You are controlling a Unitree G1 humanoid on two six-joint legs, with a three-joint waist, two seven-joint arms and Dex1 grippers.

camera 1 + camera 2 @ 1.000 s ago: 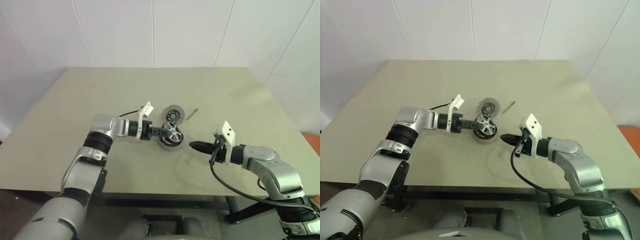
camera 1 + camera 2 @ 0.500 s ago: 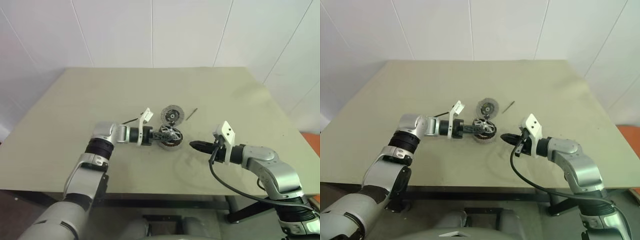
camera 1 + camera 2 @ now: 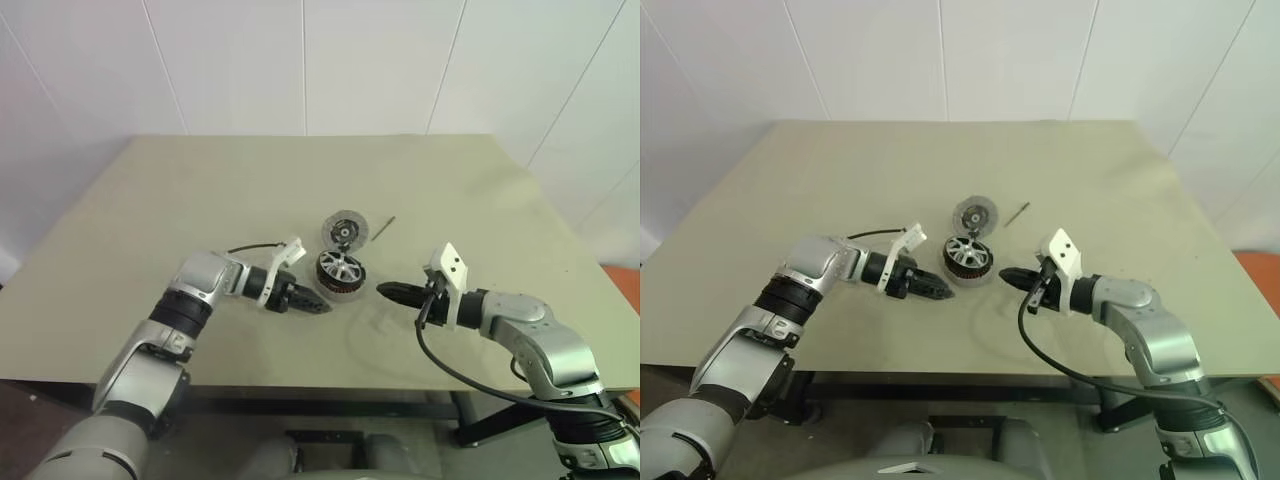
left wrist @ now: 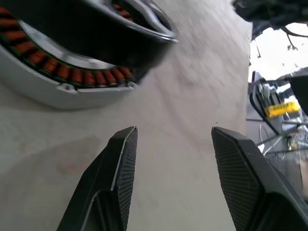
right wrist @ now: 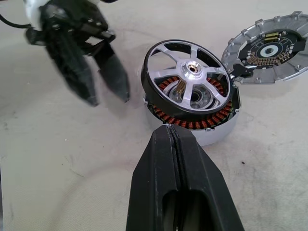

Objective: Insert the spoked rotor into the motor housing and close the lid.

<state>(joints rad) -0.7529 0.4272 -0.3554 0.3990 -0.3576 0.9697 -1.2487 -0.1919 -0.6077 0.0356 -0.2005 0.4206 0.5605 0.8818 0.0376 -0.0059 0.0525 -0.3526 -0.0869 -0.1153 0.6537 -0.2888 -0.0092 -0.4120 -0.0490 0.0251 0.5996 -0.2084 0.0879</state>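
Observation:
The spoked rotor, a black ring with silver spokes, rests tilted on top of the motor housing, a silver puck whose copper windings show beneath it. They stand mid-table, rotor over housing. My left gripper is open and empty, just left of the housing and apart from it; its fingers frame bare table. My right gripper hovers shut and empty just right of the housing. The lid, a flat finned disc with a dark circuit board, lies behind the housing.
A small dark pin lies on the table to the right of the lid. A black cable loops off my left wrist.
My left gripper has let go of the rotor and drawn back toward the near left. The rotor now rests on the housing. The right arm has not moved.

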